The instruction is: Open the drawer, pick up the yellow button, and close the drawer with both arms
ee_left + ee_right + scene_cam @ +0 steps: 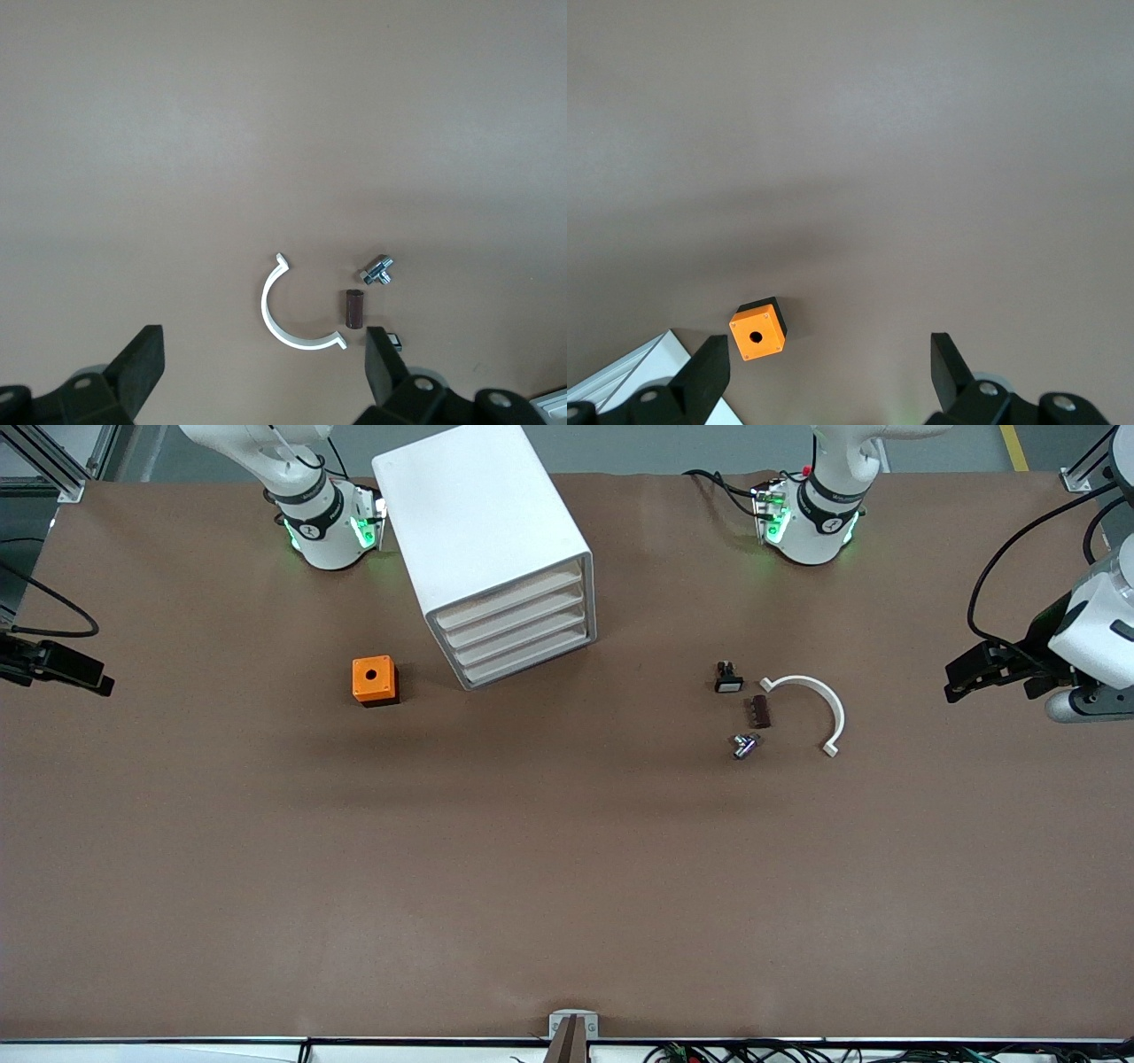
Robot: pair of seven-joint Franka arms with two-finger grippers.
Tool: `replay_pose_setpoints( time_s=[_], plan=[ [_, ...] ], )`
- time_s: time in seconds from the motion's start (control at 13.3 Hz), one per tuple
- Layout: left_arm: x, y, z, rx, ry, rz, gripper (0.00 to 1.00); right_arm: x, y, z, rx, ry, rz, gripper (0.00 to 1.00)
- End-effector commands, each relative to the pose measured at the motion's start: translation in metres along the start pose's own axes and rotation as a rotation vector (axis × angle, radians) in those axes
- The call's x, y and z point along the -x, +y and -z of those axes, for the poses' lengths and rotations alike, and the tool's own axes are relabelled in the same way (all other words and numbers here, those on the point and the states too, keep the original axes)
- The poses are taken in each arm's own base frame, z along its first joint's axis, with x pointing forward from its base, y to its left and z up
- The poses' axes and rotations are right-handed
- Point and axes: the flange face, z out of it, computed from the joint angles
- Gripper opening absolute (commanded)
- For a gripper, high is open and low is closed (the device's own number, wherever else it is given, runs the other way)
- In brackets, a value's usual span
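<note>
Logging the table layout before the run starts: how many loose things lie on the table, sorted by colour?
White: 2, the cabinet and the curved clip
Orange: 1, the cube
Black and white: 1, the small part
Dark brown: 1, the small block
Silvery: 1, the small metal part
Total: 6

Drawer (512, 596) contents hidden; right gripper (66, 671) partly cut off.

Left claw (961, 677) and right claw (93, 677) open, empty

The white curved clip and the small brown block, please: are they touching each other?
Apart. In the left wrist view, bare table shows between the white curved clip and the small brown block; the front view agrees.
</note>
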Motion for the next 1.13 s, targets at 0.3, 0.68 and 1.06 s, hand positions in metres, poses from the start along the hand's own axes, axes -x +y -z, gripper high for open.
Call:
replay_pose_setpoints(
  time_s=[0.3, 0.68, 1.06],
  plan=[
    [-0.002, -0.001, 0.002, -0.015, -0.003, 0.016, 1.00, 0.002, 0.002, 0.005, 0.009, 0.007, 0.007, 1.00],
    [-0.011, 0.008, -0.028, -0.026, -0.066, 0.046, 1.00, 0.002, 0.001, 0.005, 0.009, 0.007, 0.007, 1.00],
    [-0.007, 0.030, -0.057, -0.025, -0.183, -0.012, 1.00, 0.002, 0.000, 0.006, 0.009, 0.009, 0.008, 1.00]
  ],
)
